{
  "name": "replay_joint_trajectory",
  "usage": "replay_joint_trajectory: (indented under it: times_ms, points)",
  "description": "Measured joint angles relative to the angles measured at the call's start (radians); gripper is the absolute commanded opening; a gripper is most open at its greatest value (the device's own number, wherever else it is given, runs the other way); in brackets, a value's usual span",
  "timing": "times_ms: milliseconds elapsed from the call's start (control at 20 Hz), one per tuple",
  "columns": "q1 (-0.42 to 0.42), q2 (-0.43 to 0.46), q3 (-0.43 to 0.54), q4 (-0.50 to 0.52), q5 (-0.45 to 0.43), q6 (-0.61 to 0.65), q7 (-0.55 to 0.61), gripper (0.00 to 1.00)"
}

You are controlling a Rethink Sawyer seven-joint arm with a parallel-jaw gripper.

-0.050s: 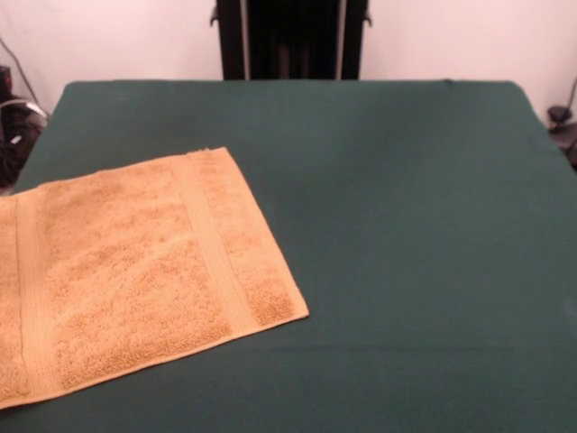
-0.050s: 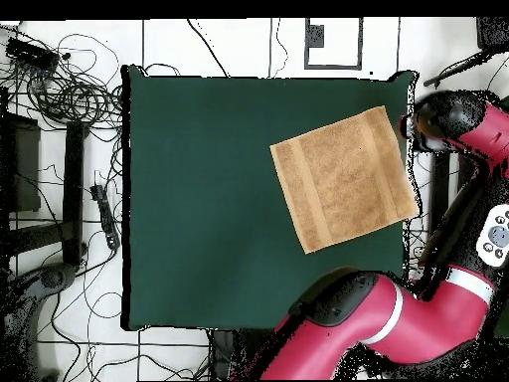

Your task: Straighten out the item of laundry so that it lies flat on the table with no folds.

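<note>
The towel point(image 1: 135, 271) lies spread and seemingly fold-free near one edge of the green surface point(image 1: 406, 225), one side reaching that edge. The pincer is at the table edge just beyond a corner of the towel, but I cannot tell its state. Soft, light, limp terry: best pinched at a hemmed corner.

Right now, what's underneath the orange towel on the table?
The towel lies spread flat on the green table, with nothing resting on top of it. Green cloth shows at its visible edges. No bulge suggests anything beneath, but the covered patch itself cannot be seen.
</note>
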Motion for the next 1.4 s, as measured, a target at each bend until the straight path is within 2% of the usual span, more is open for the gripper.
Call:
replay_joint_trajectory:
  times_ms: [550,1050,1400]
  points:
    - [0.001,0.01,0.0,-0.019,0.0,0.0,0.0,1.0]
    - [-0.001,0.073,0.005,-0.072,-0.003,0.0,0.0,1.0]
    - [-0.008,0.129,0.073,-0.147,-0.045,0.003,0.0,1.0]
